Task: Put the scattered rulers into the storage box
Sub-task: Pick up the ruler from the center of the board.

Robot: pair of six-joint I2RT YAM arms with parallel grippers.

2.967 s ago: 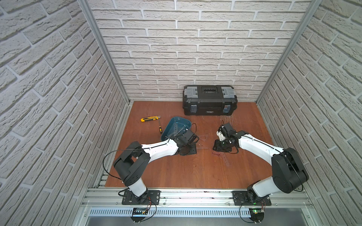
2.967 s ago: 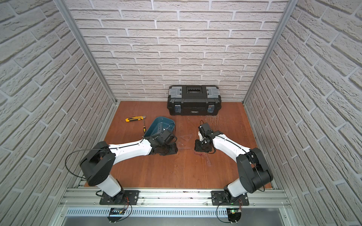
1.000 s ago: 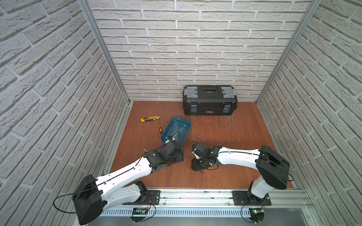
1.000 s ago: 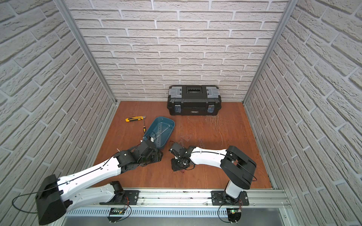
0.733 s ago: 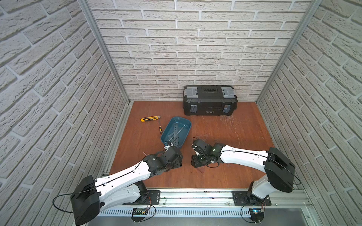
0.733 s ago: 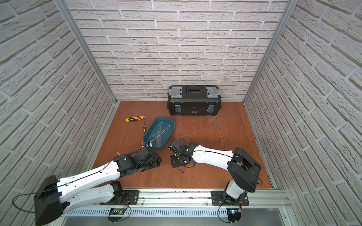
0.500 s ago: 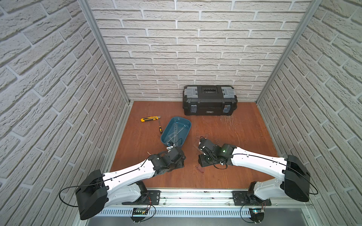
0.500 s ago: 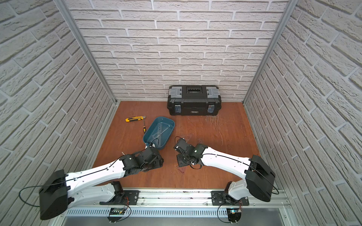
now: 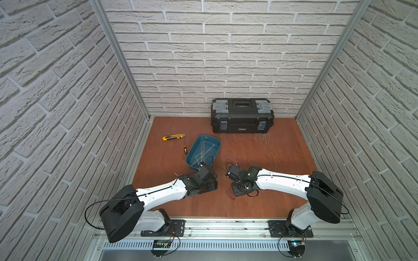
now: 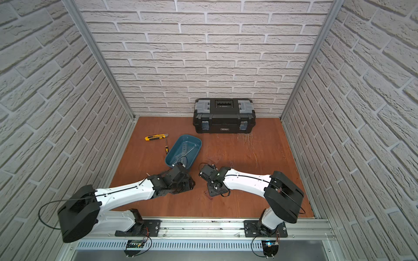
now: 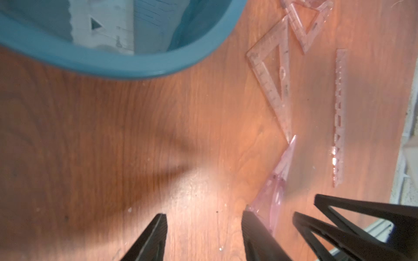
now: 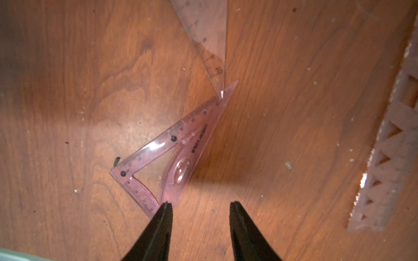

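The teal storage box (image 9: 213, 148) (image 10: 173, 161) lies left of centre with clear rulers (image 9: 202, 151) inside; its rim (image 11: 113, 65) shows in the left wrist view. My left gripper (image 11: 204, 217) hangs open over bare floor in front of the box. A pink set square (image 12: 196, 135) (image 11: 274, 194) lies beside it. My right gripper (image 12: 201, 208) is open, one fingertip (image 12: 166, 212) over that square's corner. Two more set squares (image 11: 274, 74) (image 11: 305, 24) and a straight ruler with triangular cut-outs (image 11: 339, 117) (image 12: 389, 158) lie on the floor. The right gripper's fingers (image 11: 339, 228) show in the left wrist view.
A black toolbox (image 9: 242, 115) stands against the back wall. A yellow utility knife (image 9: 173, 137) and a small screwdriver (image 9: 184, 148) lie left of the box. Brick walls close in three sides; the arm bases sit on the front rail.
Three seconds ago both grippers were farther back, the left one at the box. In the last second both shifted slightly right near the front centre. The jaws stayed open.
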